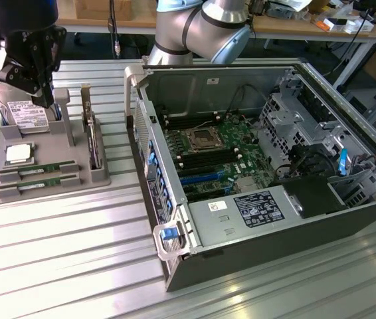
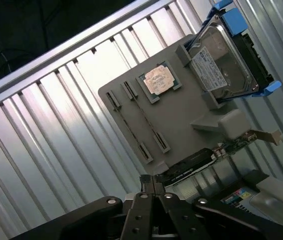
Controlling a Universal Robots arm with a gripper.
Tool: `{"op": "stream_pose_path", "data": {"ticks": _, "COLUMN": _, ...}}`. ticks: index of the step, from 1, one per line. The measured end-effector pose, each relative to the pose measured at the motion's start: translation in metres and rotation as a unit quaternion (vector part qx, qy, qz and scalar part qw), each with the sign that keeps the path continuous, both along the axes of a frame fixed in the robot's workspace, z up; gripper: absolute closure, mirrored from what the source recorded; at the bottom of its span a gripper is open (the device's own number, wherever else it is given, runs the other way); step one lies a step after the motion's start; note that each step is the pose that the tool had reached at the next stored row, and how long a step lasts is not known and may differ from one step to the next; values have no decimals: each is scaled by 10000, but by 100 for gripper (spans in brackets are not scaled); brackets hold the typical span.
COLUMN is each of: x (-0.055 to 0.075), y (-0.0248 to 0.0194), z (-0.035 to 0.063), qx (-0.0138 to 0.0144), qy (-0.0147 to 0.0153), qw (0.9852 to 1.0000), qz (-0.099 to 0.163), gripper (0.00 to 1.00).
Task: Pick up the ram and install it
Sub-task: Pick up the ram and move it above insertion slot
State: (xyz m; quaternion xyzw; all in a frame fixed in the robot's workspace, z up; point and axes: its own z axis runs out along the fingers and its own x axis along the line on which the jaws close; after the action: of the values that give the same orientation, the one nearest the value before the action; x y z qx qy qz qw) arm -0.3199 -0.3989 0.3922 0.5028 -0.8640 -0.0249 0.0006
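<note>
One arm (image 1: 201,26), one gripper (image 2: 151,182) and one gray tray (image 2: 189,115) carrying four kinds of parts. Counted on the tray: two ram sticks (image 1: 40,170), one in each of two slots; one hard drive (image 1: 25,114); one processor (image 1: 18,154); one card (image 1: 94,139). There is one open case (image 1: 241,262), holding one motherboard (image 1: 224,163) with one processor socket (image 1: 202,139), and one power supply (image 1: 258,207) bearing two labels — one white, one black. Several blue latches show on the case. The motherboard's slots sit too crowded for a sure count.
</note>
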Motion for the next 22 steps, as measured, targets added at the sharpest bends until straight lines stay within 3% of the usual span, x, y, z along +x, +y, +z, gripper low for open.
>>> {"op": "stream_pose_path", "data": {"ticks": 5, "x": 0, "y": 0, "z": 0, "qx": 0, "qy": 0, "qw": 9997, "qz": 239, "gripper": 89}}
{"op": "stream_pose_path", "data": {"ticks": 11, "x": 0, "y": 0, "z": 0, "qx": 0, "qy": 0, "qw": 9983, "qz": 575, "gripper": 89}}
{"op": "stream_pose_path", "data": {"ticks": 22, "x": 0, "y": 0, "z": 0, "qx": 0, "qy": 0, "qw": 9936, "qz": 1130, "gripper": 89}}
